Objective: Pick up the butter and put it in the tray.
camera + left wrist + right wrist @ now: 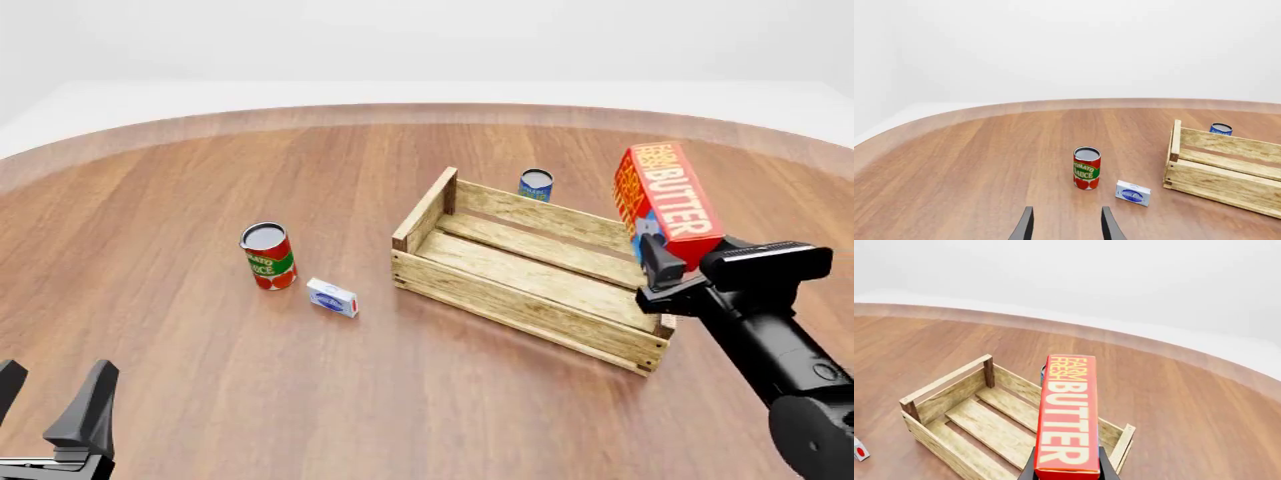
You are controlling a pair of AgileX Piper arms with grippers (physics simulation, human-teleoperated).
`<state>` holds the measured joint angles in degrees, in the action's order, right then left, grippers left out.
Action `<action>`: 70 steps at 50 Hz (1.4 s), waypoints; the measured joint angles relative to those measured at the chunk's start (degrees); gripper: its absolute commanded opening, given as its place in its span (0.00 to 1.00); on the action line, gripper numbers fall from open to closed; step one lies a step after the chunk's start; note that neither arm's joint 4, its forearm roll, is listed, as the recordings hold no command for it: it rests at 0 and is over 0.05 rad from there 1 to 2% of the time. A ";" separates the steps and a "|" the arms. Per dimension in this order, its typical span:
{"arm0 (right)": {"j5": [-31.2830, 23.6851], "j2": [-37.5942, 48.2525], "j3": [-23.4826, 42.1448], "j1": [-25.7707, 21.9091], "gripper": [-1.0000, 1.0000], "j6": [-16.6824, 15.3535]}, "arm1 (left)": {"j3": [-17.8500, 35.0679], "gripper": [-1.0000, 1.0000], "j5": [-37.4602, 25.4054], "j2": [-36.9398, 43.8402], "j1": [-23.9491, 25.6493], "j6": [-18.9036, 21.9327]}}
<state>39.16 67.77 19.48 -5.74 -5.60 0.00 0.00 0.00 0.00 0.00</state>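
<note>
1. Butter (667,192) at right of front frame, lifted off the table, standing on end, tilted a little, above the right end of the tray (441,205).
2. Right gripper (657,262) clamped on butter's lower end; in right wrist view, fingers just visible either side of the carton's bottom, orange lettered face toward camera.
3. Tray mid-frame, angled, bare slat floor; long enough for the carton lying flat.
4. Step in hand, as judged: carry and place. Best to shift butter left toward tray centre, clear of the near end board, then lower until close to the slats before opening. Releasing from height or over the rim risks a topple outside.
5. Blue can (535,184) just behind tray's far wall; worth keeping clear.
6. Tomato can (268,256) and small white box (332,297) left of tray, well apart from the path.
7. Left gripper (51,400) at lower left corner, fingers spread wide, holding nothing, idle.
</note>
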 measured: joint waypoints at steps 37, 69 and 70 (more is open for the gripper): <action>0.39 9.62 6.92 -3.54 0.00 0.00 | 0.00 1.00 0.00 0.00 0.00 0.00; -0.05 16.94 12.50 -6.18 0.00 0.92 | 0.00 1.00 0.00 0.00 0.00 0.00; -0.07 17.18 12.68 -6.27 0.00 0.98 | 0.00 1.00 0.00 0.00 0.00 0.00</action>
<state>39.08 84.95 32.15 -12.01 -4.62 0.00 0.00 0.00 0.00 0.00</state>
